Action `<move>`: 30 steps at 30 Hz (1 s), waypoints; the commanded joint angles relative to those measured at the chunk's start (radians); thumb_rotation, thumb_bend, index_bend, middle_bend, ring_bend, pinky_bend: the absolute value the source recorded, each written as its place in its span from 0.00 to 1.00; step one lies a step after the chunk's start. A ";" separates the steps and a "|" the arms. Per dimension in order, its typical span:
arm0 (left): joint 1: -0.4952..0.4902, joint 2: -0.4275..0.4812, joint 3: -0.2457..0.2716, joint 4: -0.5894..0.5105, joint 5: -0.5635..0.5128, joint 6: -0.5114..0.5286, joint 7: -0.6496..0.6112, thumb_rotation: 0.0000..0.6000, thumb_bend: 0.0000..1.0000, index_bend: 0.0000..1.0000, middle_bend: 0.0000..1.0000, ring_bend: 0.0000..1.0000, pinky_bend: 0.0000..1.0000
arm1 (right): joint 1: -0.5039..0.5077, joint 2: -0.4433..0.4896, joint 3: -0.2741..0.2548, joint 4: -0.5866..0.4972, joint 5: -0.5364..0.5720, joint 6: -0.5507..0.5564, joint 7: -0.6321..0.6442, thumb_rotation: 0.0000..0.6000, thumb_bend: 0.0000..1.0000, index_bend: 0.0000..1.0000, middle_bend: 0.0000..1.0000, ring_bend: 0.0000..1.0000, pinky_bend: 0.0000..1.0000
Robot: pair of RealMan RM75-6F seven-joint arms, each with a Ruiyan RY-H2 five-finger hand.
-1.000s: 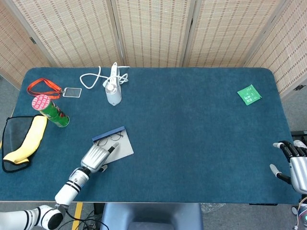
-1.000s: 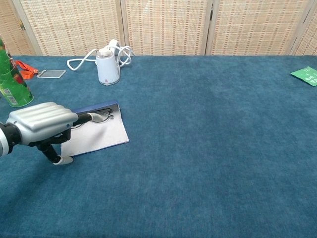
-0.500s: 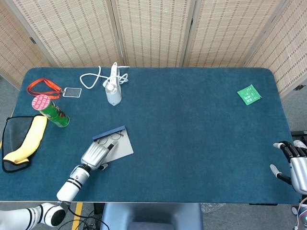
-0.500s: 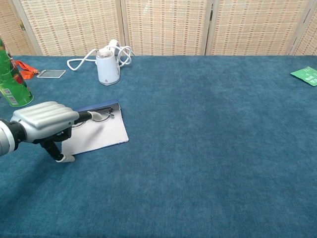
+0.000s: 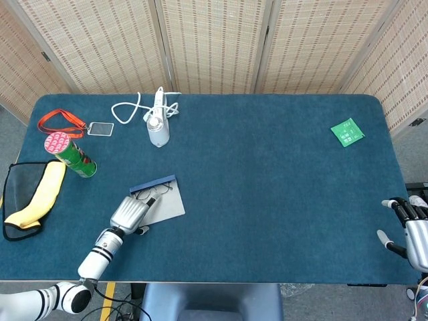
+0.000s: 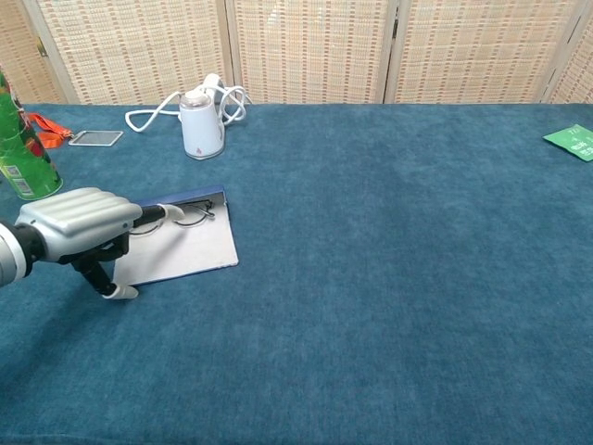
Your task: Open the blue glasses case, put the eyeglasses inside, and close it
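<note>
My table (image 5: 267, 194), blue cloth: open case (image 5: 160, 200) lower left; can (image 5: 70, 154), lanyard (image 5: 61, 122), white device (image 5: 158, 130) upper left; green packet (image 5: 347, 132) upper right.

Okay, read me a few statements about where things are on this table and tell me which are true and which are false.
1. The glasses case lies open and flat on the table. True.
2. The eyeglasses sit on the open case. True.
3. The right robot hand is over the case. False: it hangs at the table's right edge, and the left robot hand is at the case.
4. The green can lies beside the green packet. False: the can is at the left end, the packet at the far right.
5. The white corded device is beyond the case. True.
</note>
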 commanded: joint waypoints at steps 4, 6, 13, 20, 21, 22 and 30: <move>-0.008 0.012 -0.020 0.000 -0.020 -0.011 -0.002 1.00 0.36 0.05 0.98 0.91 0.96 | -0.001 0.000 0.000 -0.002 0.001 0.002 -0.002 1.00 0.21 0.27 0.27 0.38 0.30; -0.013 0.015 -0.027 0.002 -0.025 -0.017 -0.004 1.00 0.36 0.06 0.98 0.91 0.96 | -0.002 0.000 0.000 -0.002 0.003 0.002 -0.003 1.00 0.21 0.27 0.27 0.38 0.30; -0.027 0.011 -0.051 0.019 -0.038 -0.021 -0.011 1.00 0.36 0.07 0.98 0.91 0.96 | -0.004 -0.001 0.001 -0.002 0.004 0.004 -0.004 1.00 0.21 0.27 0.27 0.38 0.30; -0.032 -0.018 -0.088 0.072 -0.041 -0.008 -0.071 1.00 0.37 0.19 0.98 0.91 0.96 | -0.006 0.001 0.003 0.000 0.007 0.007 -0.002 1.00 0.21 0.27 0.27 0.39 0.30; -0.033 -0.025 -0.089 0.085 -0.035 -0.008 -0.082 1.00 0.39 0.25 0.98 0.91 0.96 | -0.006 0.001 0.003 0.001 0.009 0.007 -0.001 1.00 0.21 0.27 0.27 0.39 0.30; -0.034 -0.030 -0.088 0.096 -0.032 -0.010 -0.086 1.00 0.41 0.32 0.98 0.91 0.96 | -0.006 0.001 0.003 0.002 0.010 0.005 -0.001 1.00 0.21 0.27 0.28 0.39 0.30; -0.039 -0.064 -0.095 0.156 -0.035 -0.017 -0.106 1.00 0.44 0.51 0.98 0.92 0.96 | -0.003 0.001 0.005 0.005 0.013 0.000 0.001 1.00 0.21 0.27 0.28 0.39 0.30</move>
